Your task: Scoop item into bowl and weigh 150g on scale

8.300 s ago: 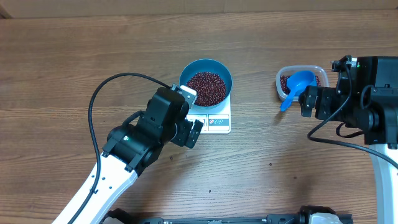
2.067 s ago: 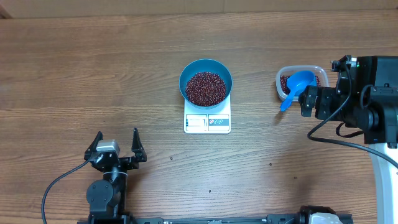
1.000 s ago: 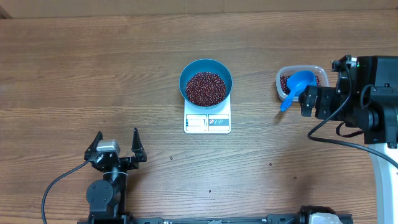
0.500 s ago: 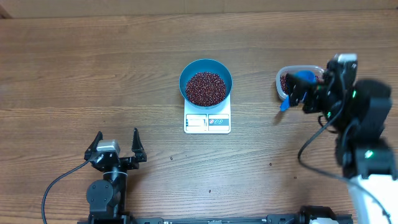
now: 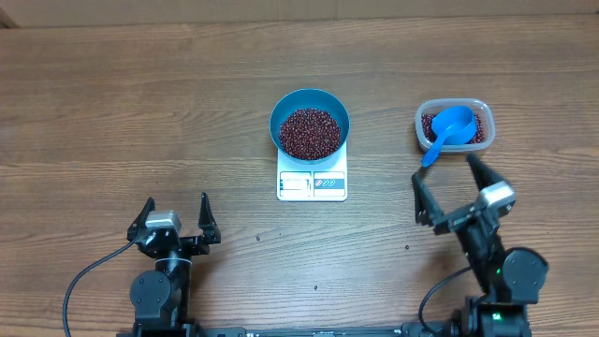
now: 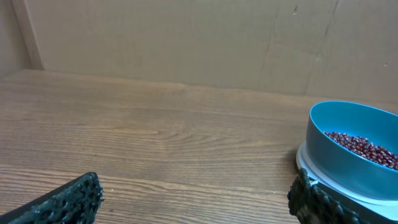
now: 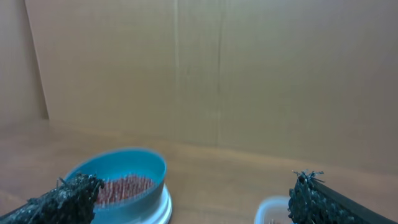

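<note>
With beans (image 5: 310, 131) heaped in the bowl (image 5: 277, 117) on the scale (image 5: 312, 184) at twelve o'clock, and left tool (image 5: 176, 201) and right tool (image 5: 444, 168) gaping empty, only the unreadable weight looks unconfirmed.

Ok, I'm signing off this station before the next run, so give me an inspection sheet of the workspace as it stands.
Surface: wooden table, grain visible.
Job's things: blue bowl holding beans sits on the white scale; display unreadable.
Clutter: blue scoop lies in the clear tub with more beans; a few dark specks on the wood.
Grippers: left gripper and right gripper open, empty.
Cables: black cable loops by the left arm, another by the right.
Surroundings: cardboard wall behind.
</note>
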